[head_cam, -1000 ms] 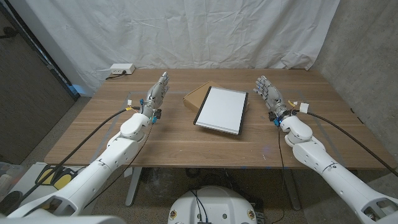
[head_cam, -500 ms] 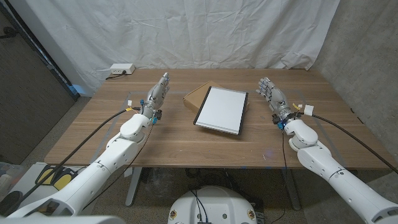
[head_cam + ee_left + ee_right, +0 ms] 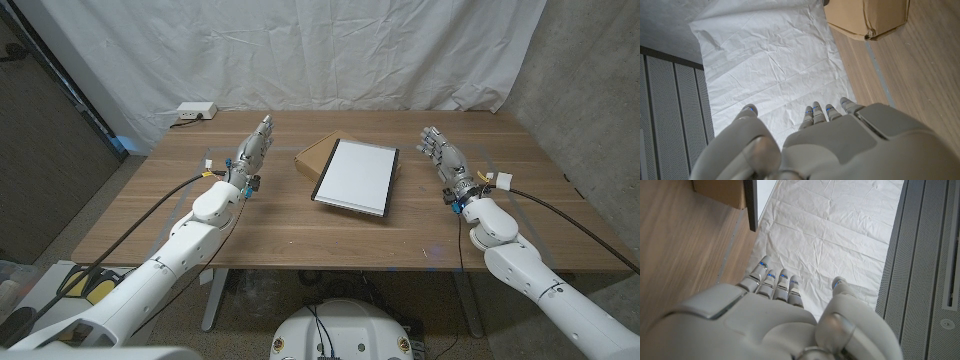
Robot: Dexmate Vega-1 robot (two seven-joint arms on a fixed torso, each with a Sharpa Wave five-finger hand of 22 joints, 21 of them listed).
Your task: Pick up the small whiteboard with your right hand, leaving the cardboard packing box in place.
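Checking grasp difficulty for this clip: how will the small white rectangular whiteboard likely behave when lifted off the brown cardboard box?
The small white rectangular whiteboard looks thin and rigid, so probably stiff and light. Its glossy face may be slippery. It lies on the brown cardboard box and overhangs it, so pressing the overhang could tip it.

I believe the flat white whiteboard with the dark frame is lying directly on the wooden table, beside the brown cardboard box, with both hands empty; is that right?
Not quite. In the head view the flat white whiteboard with the dark frame lies on top of the brown cardboard box, not beside it on the wooden table. The rest holds: the left hand and right hand are both empty.
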